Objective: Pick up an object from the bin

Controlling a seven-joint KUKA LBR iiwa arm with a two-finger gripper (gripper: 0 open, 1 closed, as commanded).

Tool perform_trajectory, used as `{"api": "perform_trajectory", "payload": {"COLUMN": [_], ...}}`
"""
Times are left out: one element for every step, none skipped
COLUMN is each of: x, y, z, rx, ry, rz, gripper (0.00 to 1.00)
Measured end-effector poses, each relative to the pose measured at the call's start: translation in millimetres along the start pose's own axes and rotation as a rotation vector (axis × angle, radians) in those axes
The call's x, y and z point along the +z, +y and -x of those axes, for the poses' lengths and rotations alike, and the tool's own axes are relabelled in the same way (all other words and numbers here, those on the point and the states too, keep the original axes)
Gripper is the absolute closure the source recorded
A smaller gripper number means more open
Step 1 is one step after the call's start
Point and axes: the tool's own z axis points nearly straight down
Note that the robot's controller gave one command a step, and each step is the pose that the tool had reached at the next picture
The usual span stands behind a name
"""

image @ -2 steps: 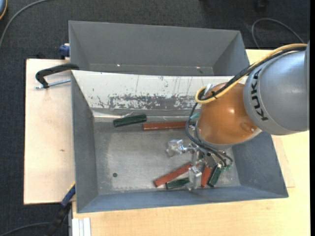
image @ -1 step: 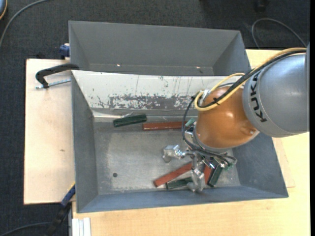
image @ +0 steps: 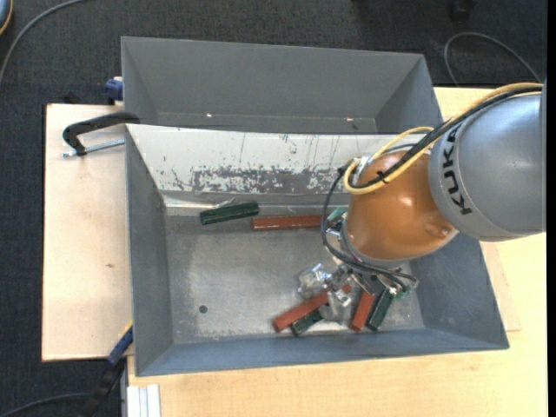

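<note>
Dark carpet (image: 261,7) — scuffed grey bin (image: 234,276), tool (image: 343,292) over red-green sticks (image: 300,313)

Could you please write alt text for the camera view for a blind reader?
The arm's end effector hangs low over a small heap of red-brown and dark green bars at the front right of the grey bin. A dark green bar and a red-brown bar lie near the back wall.

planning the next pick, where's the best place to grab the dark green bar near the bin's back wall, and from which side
Probably mid-length on the dark green bar, coming straight down and closing across its narrow width. It lies flat on the bin floor, long axis roughly along the back wall; one end nears a red-brown bar, so the middle is freer.
</note>
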Motion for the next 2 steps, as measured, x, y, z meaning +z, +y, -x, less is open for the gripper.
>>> {"api": "perform_trajectory", "payload": {"x": [-3.2, -123.6], "y": [15.8, 4.8], "z": [19.9, 34.7], "rx": [-0.600, -0.647], "ry": [-0.014, -0.006], "rz": [-0.013, -0.006], "gripper": [1.00, 1.00]}}
